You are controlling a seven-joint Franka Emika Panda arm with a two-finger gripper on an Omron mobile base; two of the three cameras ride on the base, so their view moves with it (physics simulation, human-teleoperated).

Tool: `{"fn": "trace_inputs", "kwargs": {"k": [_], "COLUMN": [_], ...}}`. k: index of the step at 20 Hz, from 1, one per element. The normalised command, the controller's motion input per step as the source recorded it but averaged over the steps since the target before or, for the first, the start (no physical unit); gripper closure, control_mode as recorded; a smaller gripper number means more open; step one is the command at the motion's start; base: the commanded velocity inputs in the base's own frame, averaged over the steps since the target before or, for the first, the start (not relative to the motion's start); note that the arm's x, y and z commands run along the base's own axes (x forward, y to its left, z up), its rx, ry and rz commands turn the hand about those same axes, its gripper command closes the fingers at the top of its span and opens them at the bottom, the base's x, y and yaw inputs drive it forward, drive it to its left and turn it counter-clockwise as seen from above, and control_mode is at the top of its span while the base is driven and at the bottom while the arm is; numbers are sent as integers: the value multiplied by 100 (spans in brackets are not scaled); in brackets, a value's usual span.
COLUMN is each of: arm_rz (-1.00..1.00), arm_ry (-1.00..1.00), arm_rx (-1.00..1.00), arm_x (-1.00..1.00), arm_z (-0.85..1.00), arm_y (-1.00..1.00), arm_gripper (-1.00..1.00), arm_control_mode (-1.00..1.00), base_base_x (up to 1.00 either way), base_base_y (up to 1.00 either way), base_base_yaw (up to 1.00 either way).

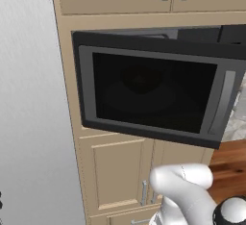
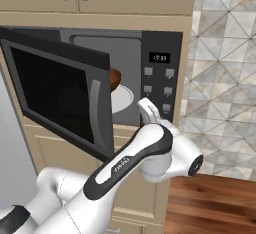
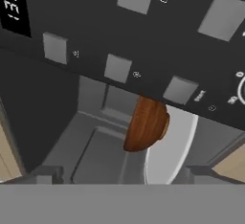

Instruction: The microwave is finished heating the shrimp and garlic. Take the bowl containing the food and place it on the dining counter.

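The microwave (image 2: 100, 83) stands with its dark glass door (image 1: 153, 92) swung partly open, the grey handle (image 1: 224, 101) at the door's free edge; inside, the bowl (image 2: 115, 79) sits on the white turntable (image 2: 122, 99), toward the plate's left edge in the right base view, half hidden behind the door; in the hand view the bowl (image 3: 146, 125) appears rolled sideways against the turntable (image 3: 172, 146), just beside the button panel (image 3: 143, 31); the gripper (image 3: 124, 175) faces the cavity with its fingers spread wide apart, holding nothing, short of the bowl; the white arm (image 2: 145, 153) reaches up in front of the opening.
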Motion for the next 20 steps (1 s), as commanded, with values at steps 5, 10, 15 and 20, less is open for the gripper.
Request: {"fn": "trace_inputs", "kwargs": {"k": [5, 10, 15, 20], "arm_rz": [0, 4, 13, 23], "arm_ry": [13, 19, 20, 13], "arm_rx": [3, 1, 0, 0], "arm_x": [70, 31, 1, -19], "arm_z": [0, 0, 0, 0], "arm_y": [-2, 1, 23, 36], "arm_gripper": [-100, -100, -100, -100], "arm_control_mode": [-100, -100, -100, -100], "base_base_x": [0, 0, 0, 0], "base_base_y": [0, 0, 0, 0], "base_base_yaw": [0, 0, 0, 0]}}
